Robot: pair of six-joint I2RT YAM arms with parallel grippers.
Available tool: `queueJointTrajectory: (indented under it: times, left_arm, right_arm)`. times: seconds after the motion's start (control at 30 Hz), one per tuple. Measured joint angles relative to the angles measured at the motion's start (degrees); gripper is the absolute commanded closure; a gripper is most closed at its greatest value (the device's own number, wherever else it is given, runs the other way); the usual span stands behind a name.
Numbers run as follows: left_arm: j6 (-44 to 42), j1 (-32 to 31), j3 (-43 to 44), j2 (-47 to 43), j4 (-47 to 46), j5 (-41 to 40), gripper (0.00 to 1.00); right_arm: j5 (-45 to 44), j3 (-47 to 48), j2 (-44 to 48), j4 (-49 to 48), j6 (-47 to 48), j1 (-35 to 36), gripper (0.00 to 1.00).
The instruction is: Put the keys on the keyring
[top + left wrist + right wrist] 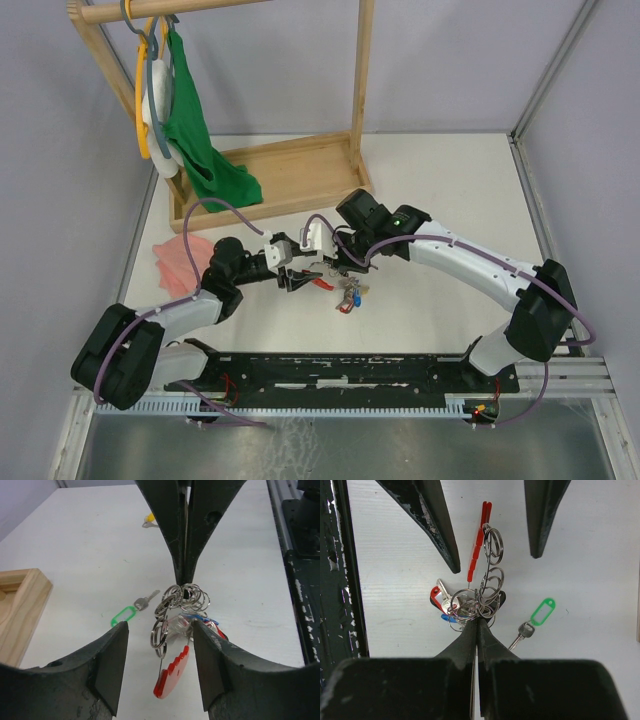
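Observation:
My right gripper (477,617) is shut on the keyring (472,605), a cluster of steel rings held well above the table. Blue- and red-tagged keys (439,599) hang from it. A chain of rings (161,630) and a red plastic tag (172,672) reach out between the fingers of my left gripper (160,627), which is open and touches neither. The green-tagged key (127,613) lies loose on the table behind the bunch, also seen as the green-tagged key (536,619). The yellow-tagged key (148,520) lies farther off, partly hidden behind the right gripper's fingers (172,535).
A wooden rack base (280,175) stands behind the grippers, with a green garment (200,130) on hangers. Its corner (20,605) shows to the left. A pink cloth (175,260) lies at the left. A black rail (350,370) runs along the near edge.

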State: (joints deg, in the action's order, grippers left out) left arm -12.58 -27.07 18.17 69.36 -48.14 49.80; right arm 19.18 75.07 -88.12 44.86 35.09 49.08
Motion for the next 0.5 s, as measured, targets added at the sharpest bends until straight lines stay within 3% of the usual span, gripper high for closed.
queueJointTrajectory:
  times: [0.17,0.37,0.5]
  left_arm:
    - [-1.3,0.0,1.6,3.3,3.4,4.2,0.62]
    - [-1.4,0.0,3.7,6.1,6.8,6.7,0.95]
    - [-1.5,0.1,3.7,5.7,8.5,6.5,0.97]
  right_arm:
    - [0.0,-0.2,-0.1,-0.4,0.2,0.1,0.99]
    - [-0.5,-1.4,-0.6,-1.1,0.1,0.3,0.99]
    - [-2.4,-3.4,-0.7,-2.4,-0.5,0.6,0.98]
